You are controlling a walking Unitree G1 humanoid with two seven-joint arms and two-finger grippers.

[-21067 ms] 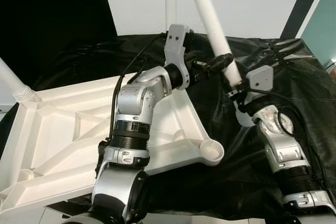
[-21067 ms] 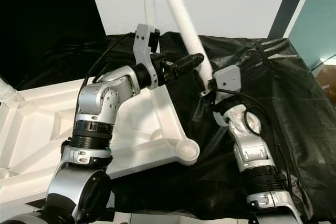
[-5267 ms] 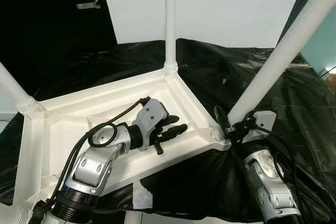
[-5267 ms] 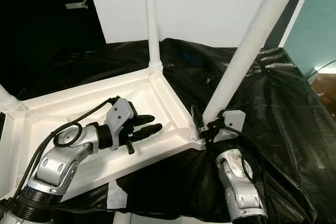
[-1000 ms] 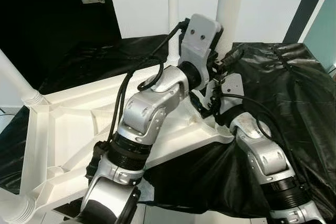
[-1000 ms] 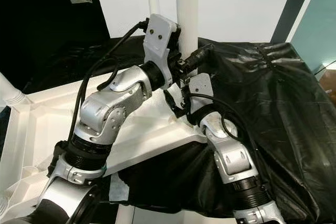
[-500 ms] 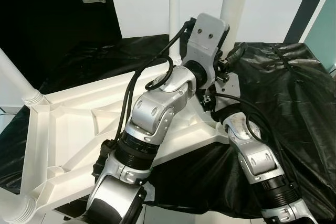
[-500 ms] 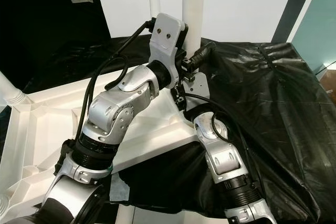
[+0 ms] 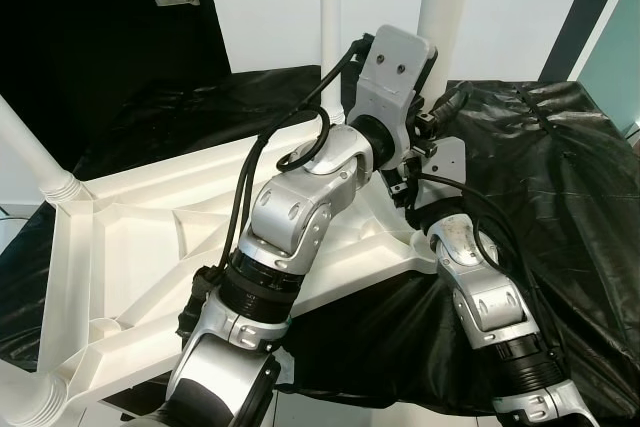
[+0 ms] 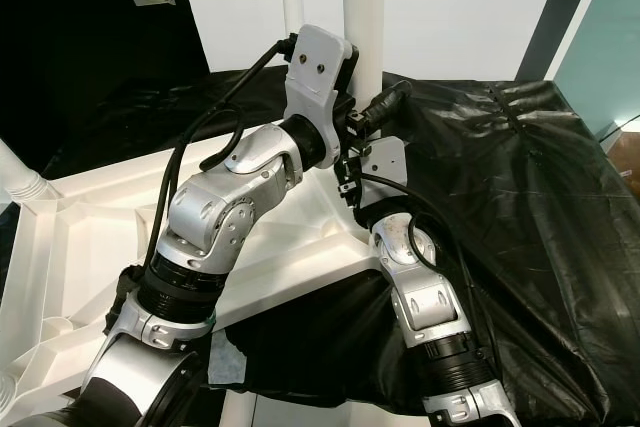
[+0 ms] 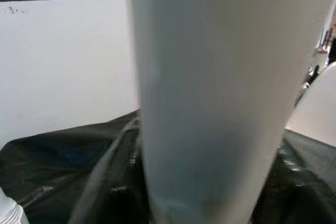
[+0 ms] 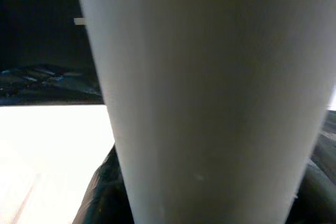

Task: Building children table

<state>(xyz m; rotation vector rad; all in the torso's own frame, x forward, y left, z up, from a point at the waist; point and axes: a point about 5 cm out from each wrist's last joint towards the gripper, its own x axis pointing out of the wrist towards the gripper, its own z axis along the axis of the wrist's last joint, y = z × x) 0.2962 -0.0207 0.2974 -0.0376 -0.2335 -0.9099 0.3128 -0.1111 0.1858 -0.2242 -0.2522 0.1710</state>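
Note:
The white children's table (image 9: 150, 237) lies upside down on a black sheet. At its near right corner a thick white leg (image 9: 445, 7) stands upright. My left gripper (image 10: 375, 107) reaches across to this leg and is shut on it, with one black finger (image 10: 392, 97) sticking out past its right side. The leg (image 11: 210, 103) is very close in the left wrist view. My right gripper (image 9: 408, 187) is at the same leg lower down, near the corner socket, half hidden behind my left wrist. The leg (image 12: 210, 103) is just as close in the right wrist view.
Three more white legs stand up from the table: one at the far corner (image 9: 328, 7), one on the left (image 9: 35, 157) and one at the near left (image 9: 30, 402). Crumpled black sheet (image 9: 560, 197) covers the surface to the right. A dark door (image 9: 100, 37) is behind on the left.
The leg, tilted to the right five seconds ago, now stands upright. Over the last second my left arm shifted slightly right on it. My right wrist moved a little left.

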